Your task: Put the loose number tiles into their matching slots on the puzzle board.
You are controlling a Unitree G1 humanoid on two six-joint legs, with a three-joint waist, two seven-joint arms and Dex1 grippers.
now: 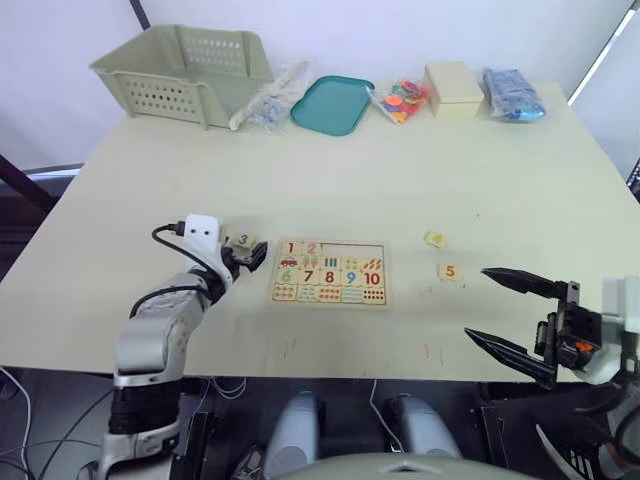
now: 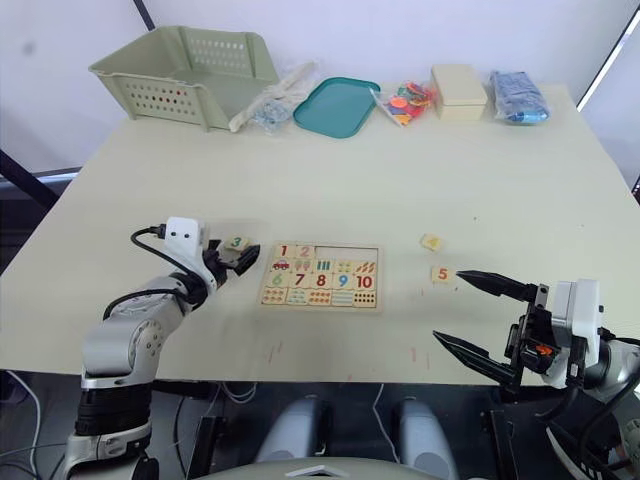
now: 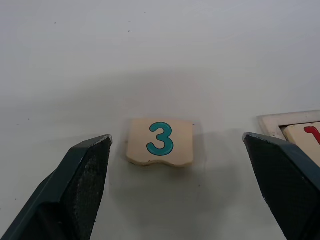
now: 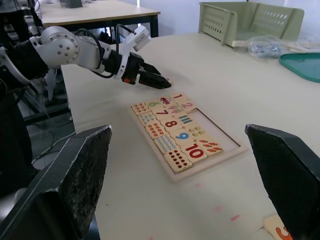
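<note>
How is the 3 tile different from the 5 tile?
The 3 tile has a teal digit; the 5 tile has an orange one. The 3 tile lies left of the puzzle board, between the open fingers of the left gripper; the 5 tile lies right of the board, beyond the right gripper. Both are small light-wood squares flat on the table.

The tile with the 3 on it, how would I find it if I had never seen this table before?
Start at the puzzle board lying flat in the middle of the table, then look just off its end on the robot's left. There a small square wooden tile, the 3 tile, lies on the bare table between the open fingers of the left gripper. Its teal 3 sets it apart from the 5 tile on the board's other side.
</note>
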